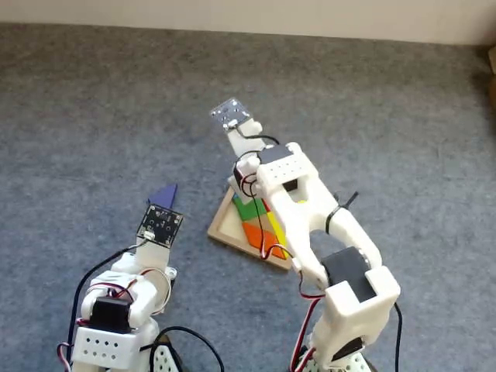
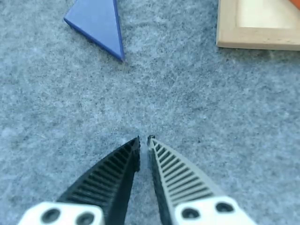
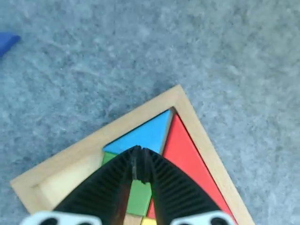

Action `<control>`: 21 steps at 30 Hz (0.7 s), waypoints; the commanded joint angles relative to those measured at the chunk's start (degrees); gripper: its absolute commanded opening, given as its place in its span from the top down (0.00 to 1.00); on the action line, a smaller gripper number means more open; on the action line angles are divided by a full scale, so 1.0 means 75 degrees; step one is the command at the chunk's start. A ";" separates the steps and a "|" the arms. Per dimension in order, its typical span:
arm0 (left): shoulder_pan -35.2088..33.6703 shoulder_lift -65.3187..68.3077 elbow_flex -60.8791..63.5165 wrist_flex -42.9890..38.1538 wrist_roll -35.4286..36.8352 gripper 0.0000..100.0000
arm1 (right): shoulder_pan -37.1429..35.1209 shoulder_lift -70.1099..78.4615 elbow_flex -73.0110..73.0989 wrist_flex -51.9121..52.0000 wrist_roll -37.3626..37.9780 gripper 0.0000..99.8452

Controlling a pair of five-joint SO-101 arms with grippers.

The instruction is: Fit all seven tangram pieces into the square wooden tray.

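Square wooden tray (image 1: 225, 229) sits just right of centre in the high view, turned corner-on like a diamond on the grey felt-like table cover (image 1: 93, 116). Several tangram pieces already lie flat inside it: a green piece (image 1: 249, 209), an orange piece (image 1: 256, 232) and a yellow piece (image 1: 275, 229) show from above. The right wrist view adds a light blue triangle (image 3: 145, 133) and a red triangle (image 3: 187, 159), set edge to edge in one corner. Part of the pale tray floor beside the green piece is bare.

One dark blue triangle (image 1: 164, 194) is outside the tray. It lies flat on the cover to the left of the tray in the high view, near it but clearly apart.

The right gripper (image 3: 140, 157) hangs over the tray's interior, its black ribbed fingers drawn together at the tips, above the point where the green piece meets the light blue triangle (whether the tips touch the pieces cannot be told). The right arm's white body stretches from the lower right of the high view and covers much of the tray.

The left gripper (image 2: 144, 140) is over bare cover, short of the dark blue triangle. One finger is black and the other pale, with only a thin slit between their tips and nothing held. The left arm rises from the lower left of the high view.
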 commanded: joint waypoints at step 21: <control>0.0076 -0.0440 0.0158 0.0023 0.0000 0.95 | 0.0264 0.0334 -0.0041 0.0193 0.0809 0.99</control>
